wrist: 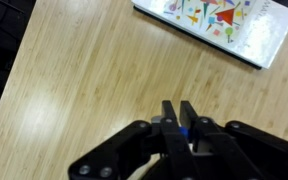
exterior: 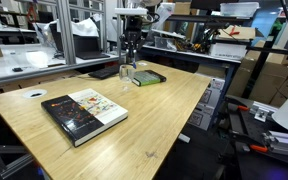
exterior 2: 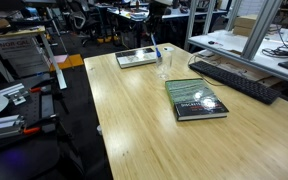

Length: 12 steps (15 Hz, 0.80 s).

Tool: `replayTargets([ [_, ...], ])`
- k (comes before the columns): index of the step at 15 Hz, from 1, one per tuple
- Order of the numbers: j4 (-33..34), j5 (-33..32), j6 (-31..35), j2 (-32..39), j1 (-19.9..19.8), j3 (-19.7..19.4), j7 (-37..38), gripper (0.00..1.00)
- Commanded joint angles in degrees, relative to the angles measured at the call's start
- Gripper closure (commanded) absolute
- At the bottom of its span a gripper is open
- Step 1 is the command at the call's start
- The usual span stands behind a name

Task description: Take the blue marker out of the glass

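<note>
Near the far edge of the counter (exterior: 154, 110), the pincer (wrist: 180, 110) clamps the blue marker (wrist: 187, 131) between nearly closed fingers, over the glass (exterior: 130, 73). Whether the marker's tip is inside the glass cannot be told. A green book (exterior: 149, 77) lies just beside the glass.

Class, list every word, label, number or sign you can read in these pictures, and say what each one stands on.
No text is legible in any view.
Dark book: pale lines of print on the cover, too small to read.
White book: coloured shapes on the cover in the wrist view, no readable words.
Sign beyond the table: blurred.
</note>
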Motion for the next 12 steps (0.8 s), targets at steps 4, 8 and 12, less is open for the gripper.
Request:
replayTargets([
  [4, -8.22, -2.48, 5.94, -2.82, 3.99, -0.9, 4.75, 0.97],
  [8, -6.75, -2.05, 4.03, -0.8, 3.49, -0.21, 4.23, 0.97],
  [12, -4.65, -1.12, 1.46, 3.26, 2.95, 1.05, 2.81, 0.97],
])
